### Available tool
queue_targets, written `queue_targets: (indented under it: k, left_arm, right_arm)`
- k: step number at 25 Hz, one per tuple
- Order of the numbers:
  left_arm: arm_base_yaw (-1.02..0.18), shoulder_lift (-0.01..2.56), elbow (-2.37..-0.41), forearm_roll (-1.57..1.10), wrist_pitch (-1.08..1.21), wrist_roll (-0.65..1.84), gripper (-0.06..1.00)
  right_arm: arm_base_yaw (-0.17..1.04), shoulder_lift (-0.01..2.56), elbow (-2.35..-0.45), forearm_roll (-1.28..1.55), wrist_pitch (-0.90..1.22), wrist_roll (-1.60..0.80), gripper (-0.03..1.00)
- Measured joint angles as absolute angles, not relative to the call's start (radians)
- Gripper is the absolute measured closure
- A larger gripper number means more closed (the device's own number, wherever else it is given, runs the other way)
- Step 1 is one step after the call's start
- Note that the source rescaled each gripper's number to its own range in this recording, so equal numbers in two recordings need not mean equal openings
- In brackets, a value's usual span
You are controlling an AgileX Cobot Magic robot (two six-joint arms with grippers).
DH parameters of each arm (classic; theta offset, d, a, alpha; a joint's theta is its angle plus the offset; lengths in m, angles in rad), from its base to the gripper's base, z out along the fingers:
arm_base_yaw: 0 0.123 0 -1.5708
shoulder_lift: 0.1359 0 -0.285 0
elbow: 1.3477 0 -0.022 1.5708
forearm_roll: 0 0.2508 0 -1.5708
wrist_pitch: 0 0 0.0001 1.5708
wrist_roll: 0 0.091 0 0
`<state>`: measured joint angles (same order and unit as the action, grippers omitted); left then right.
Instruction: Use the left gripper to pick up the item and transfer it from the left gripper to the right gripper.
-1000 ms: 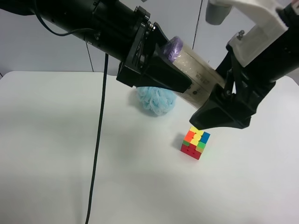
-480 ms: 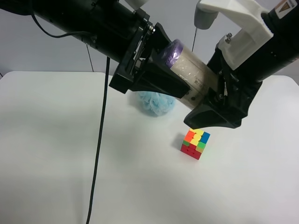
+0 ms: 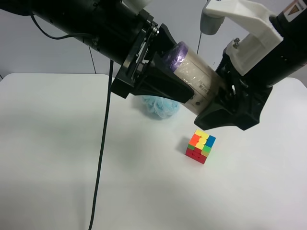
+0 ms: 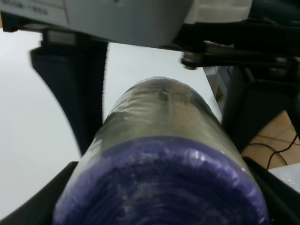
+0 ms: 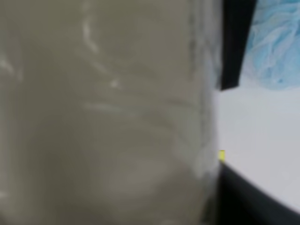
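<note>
The item (image 3: 199,79), a cream-labelled roll with a purple end, hangs tilted in the air above the table. The all-black left gripper (image 3: 178,76) is shut on its purple upper end. The right gripper (image 3: 214,98), on the arm with the white housing, has its jaws against the roll's lower end. In the left wrist view the item (image 4: 164,150) fills the middle, and the right gripper's black fingers (image 4: 70,93) press on both sides of its far end. The item (image 5: 103,112) fills most of the right wrist view, blurred.
A light-blue mesh puff (image 3: 160,106) lies on the white table (image 3: 57,158) under the arms. A multicoloured cube (image 3: 200,146) sits just in front of it. A black cable (image 3: 100,158) hangs from the left arm down across the table.
The right arm barely moved, but its jaws closed onto the roll's lower end. The left gripper kept hold of the purple end and barely moved.
</note>
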<state>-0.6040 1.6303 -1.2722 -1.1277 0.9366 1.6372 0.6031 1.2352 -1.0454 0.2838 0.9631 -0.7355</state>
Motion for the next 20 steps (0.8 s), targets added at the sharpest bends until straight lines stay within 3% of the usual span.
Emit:
queue_targets:
  k: [1, 13, 17, 20]
  left_arm:
    - [-0.604, 1.63, -1.272, -1.128, 0.936, 1.637, 0.94]
    - [-0.606, 1.63, -1.272, -1.116, 0.91, 1.614, 0.94]
    - [-0.606, 1.627, -1.272, -1.113, 0.893, 1.599, 0.78]
    - [-0.606, 1.627, -1.272, -1.112, 0.882, 1.598, 0.75]
  right_arm:
    - [0.603, 1.235, -1.045, 0.284, 0.963, -0.737, 0.95]
    - [0.603, 1.236, -1.045, 0.273, 0.956, -0.739, 0.95]
    - [0.603, 1.236, -1.045, 0.273, 0.96, -0.735, 0.95]
    - [0.603, 1.236, -1.045, 0.271, 0.96, -0.734, 0.95]
